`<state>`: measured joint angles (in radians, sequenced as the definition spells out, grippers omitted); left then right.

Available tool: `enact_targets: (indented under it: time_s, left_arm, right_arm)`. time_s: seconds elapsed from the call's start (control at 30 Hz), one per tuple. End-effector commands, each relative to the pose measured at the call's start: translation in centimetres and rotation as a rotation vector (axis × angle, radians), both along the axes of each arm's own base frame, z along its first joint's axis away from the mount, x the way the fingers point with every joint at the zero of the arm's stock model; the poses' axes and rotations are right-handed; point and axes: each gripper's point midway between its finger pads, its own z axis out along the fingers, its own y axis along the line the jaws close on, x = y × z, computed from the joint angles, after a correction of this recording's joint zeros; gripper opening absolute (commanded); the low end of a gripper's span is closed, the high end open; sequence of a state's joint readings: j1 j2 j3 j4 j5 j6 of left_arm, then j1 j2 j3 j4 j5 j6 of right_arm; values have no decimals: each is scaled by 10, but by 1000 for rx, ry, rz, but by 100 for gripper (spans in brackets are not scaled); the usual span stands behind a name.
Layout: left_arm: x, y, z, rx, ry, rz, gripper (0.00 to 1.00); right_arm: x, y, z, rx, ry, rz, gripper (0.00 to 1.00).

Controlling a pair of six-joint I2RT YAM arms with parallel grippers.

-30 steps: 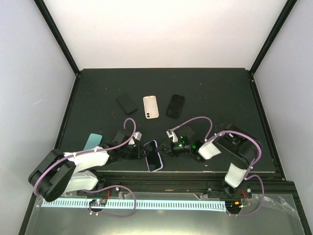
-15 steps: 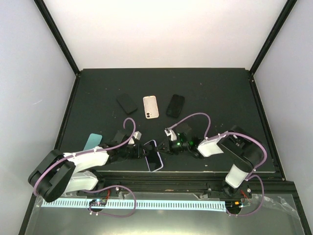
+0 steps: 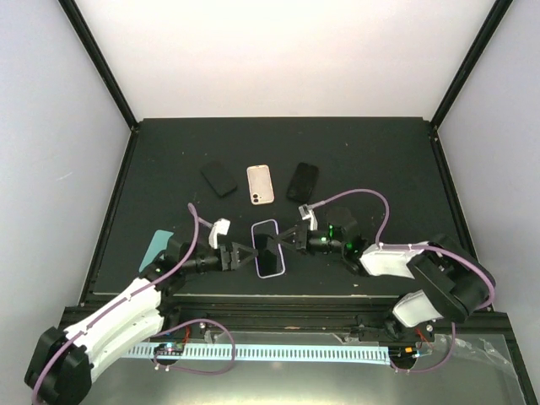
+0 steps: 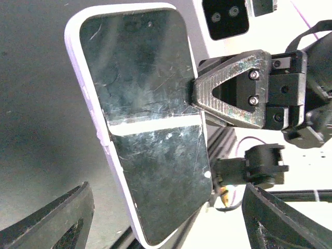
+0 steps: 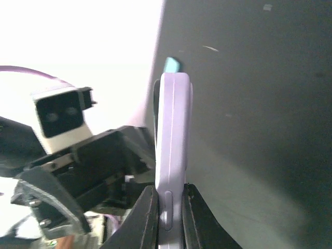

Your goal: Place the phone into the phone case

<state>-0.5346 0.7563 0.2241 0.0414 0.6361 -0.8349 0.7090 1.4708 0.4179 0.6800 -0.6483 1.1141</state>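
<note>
At 6 o'clock above the counter (image 3: 380,169) hangs the lavender-cased phone (image 3: 268,249). The right pincer (image 3: 282,243) pinches its 3 o'clock edge. The left pincer (image 3: 245,253) gapes wide at its 9 o'clock side; contact unclear.

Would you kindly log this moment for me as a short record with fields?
held item: phone, lilac case around it
right gripper: shut on the phone's edge
left gripper: open, at the phone's other side
row behind: black slab, pink slab, black slab
left side: teal slab, partly hidden by the left arm
surface: dark table
</note>
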Motion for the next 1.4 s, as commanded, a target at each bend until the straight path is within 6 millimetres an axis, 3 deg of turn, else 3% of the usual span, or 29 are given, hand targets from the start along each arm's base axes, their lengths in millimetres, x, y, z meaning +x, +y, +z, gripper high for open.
enact_targets:
  time_s: [0.0, 0.2, 0.57, 0.73, 0.9, 1.07, 1.23, 1.37]
  left_arm:
    - [-10, -4, 33, -138, -17, -40, 80]
    - [-17, -8, 67, -294, -57, -74, 74]
    - [-25, -11, 115, -462, -161, -141, 57]
    - [-20, -13, 111, -447, -163, -136, 53]
    - [-17, -16, 108, -443, -163, -143, 43]
    - [-16, -21, 108, -436, -166, -168, 42]
    - [-16, -25, 112, -436, -184, -191, 28]
    - [-21, -28, 114, -406, -220, -251, 18]
  right_arm:
    - [-3, 6, 83, 250, -124, 34, 3]
    - [-13, 0, 128, 343, -202, 45, 3]
    - [-32, -8, 144, 383, -215, 93, 6]
    - [-37, -8, 144, 375, -225, 118, 5]
    - [-39, -7, 142, 371, -217, 130, 6]
    - [-42, -10, 139, 382, -205, 118, 6]
    - [-47, -14, 130, 348, -201, 112, 7]
    - [-50, -19, 124, 305, -217, 103, 16]
